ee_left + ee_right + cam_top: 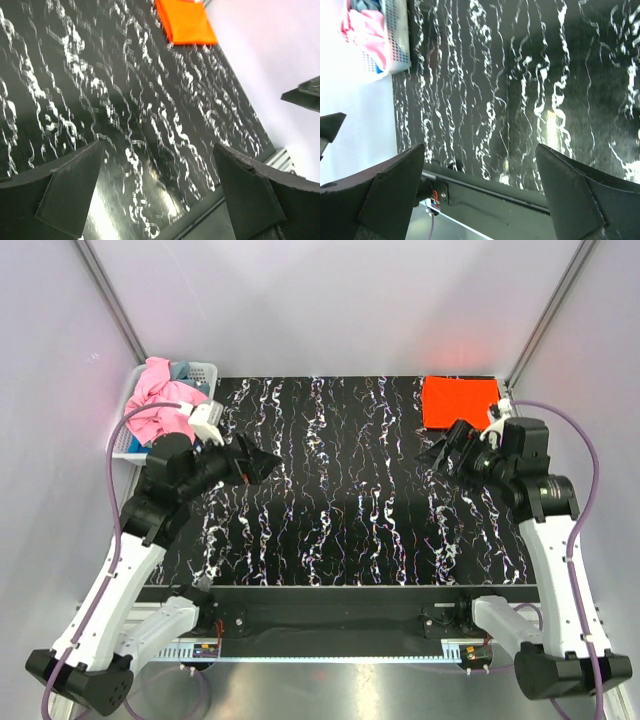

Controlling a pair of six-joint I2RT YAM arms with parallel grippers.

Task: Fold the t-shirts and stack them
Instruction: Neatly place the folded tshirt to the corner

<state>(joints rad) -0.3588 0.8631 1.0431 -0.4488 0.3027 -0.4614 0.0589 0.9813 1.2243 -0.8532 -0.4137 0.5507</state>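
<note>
A folded bright orange t-shirt point(458, 400) lies flat at the table's far right corner; it also shows in the left wrist view point(186, 22). A crumpled light pink t-shirt point(158, 400) fills the white basket, with a bit of blue-grey t-shirt point(182, 370) behind it; both show in the right wrist view, pink point(364, 30) and blue-grey point(366, 5). My left gripper point(268, 464) is open and empty just in front of the orange shirt. My right gripper point(437, 455) is open and empty, above the table's left side.
The white lattice basket point(203, 371) stands off the table's far left corner. The table point(340, 500) is black with white marbling. Metal frame posts and white walls close in the sides and back.
</note>
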